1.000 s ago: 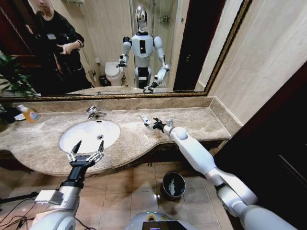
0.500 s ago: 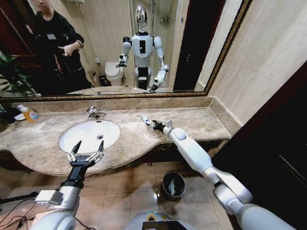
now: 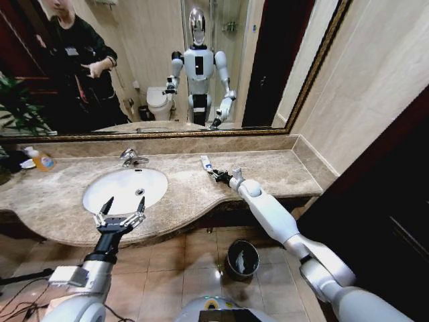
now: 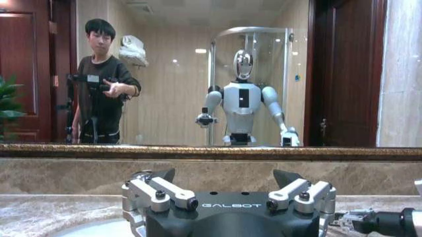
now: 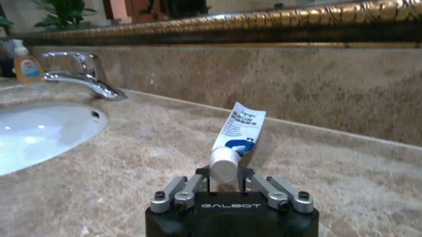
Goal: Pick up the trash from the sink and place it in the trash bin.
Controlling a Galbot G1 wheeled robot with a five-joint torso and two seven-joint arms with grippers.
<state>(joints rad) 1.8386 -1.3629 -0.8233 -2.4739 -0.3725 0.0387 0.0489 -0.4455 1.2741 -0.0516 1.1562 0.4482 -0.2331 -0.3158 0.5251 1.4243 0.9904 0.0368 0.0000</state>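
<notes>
Right wrist view: right gripper (image 5: 225,181) clamped on the cap end of a small white tube (image 5: 238,137), over marble beside the sink (image 5: 39,136). Light, soft-bodied; cap looks the firmest hold. Left gripper (image 3: 121,210) spread open at sink's near rim.

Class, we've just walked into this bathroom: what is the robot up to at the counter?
The right gripper is out over the marble counter, to the right of the sink, its fingers shut on the cap end of a small white tube whose far end points toward the mirror. The left gripper hangs open over the basin's near rim, holding nothing. The trash bin stands on the floor below the counter, so nothing is being dropped in yet.
</notes>
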